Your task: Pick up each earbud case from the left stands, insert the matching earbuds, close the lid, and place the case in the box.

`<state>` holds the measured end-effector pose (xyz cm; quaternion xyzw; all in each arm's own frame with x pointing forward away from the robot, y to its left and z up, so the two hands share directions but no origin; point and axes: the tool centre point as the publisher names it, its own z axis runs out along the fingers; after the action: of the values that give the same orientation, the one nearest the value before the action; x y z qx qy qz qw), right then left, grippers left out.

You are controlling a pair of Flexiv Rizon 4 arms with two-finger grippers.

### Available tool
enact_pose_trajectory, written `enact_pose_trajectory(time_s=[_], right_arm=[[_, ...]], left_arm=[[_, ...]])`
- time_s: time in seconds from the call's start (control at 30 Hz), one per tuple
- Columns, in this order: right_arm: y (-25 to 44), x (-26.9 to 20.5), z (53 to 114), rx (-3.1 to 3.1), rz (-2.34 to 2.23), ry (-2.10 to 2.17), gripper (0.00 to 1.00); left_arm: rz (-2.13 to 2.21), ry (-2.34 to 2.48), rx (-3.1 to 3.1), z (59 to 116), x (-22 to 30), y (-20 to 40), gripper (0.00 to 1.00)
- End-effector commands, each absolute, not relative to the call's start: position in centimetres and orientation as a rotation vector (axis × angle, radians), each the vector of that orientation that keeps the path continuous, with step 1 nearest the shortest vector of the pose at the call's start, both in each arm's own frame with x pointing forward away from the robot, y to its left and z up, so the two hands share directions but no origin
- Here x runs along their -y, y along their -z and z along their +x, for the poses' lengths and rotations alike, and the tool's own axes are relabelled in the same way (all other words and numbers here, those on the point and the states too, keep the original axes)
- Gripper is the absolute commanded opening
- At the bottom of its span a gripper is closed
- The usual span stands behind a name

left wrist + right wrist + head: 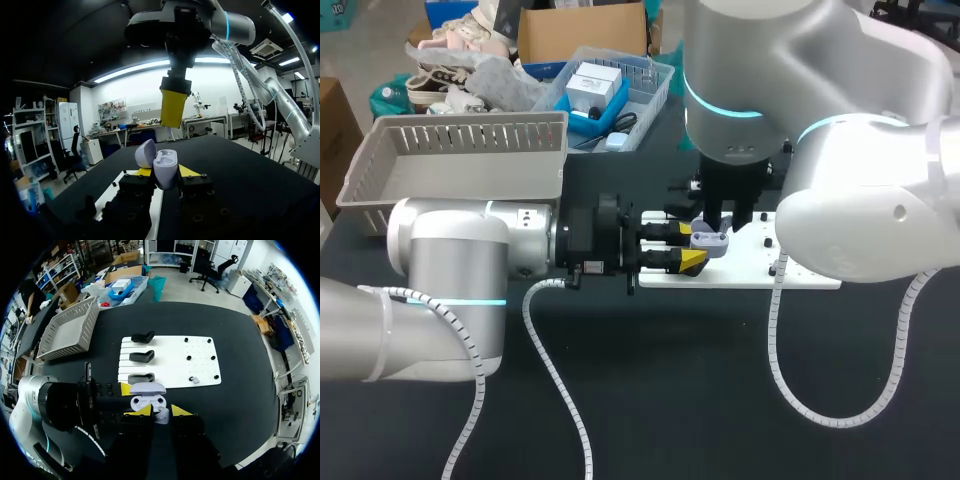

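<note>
A lavender earbud case (164,169) with its lid open sits upright between the yellow fingertips of my left gripper (165,173), which is shut on it. In the head view that gripper (688,246) holds the case (710,241) over the white board (790,268). My right gripper (728,222) hangs straight above the case, pointing down. In the right wrist view its fingers (161,411) are shut on a small pale earbud (161,416) just over the open case (148,400). Another earbud (195,380) lies on the board (200,357).
Three black stands (141,356) stand in a column on the board's left part, with black pegs on its right part. A grey slotted basket (460,160) sits at the back left of the table. Behind it stands a clear bin (620,95).
</note>
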<state>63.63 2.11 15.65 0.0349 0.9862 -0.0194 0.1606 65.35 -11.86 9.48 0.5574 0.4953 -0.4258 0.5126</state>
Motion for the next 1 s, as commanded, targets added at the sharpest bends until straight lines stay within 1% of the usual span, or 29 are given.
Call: enact_pose_trajectory(time_s=[0.03,0.23,0.6,1.0], right_arm=[[-15.6,-2.2,63.6,-2.814,0.103,0.06,0.0],[-15.6,-2.2,63.6,-2.814,0.103,0.06,0.0],[-15.3,-1.7,64.8,-2.837,0.403,0.137,0.0],[-15.6,-1.8,64.7,-2.798,0.515,0.162,0.0]], left_arm=[[1.339,1.022,-1.191,65.4,12.0,-9.4,0.0],[1.339,1.022,-1.191,65.4,12.0,-9.4,0.0],[1.339,1.022,-1.191,65.4,12.0,-9.4,0.0],[1.339,1.022,-1.191,65.4,12.0,-9.4,0.0]])
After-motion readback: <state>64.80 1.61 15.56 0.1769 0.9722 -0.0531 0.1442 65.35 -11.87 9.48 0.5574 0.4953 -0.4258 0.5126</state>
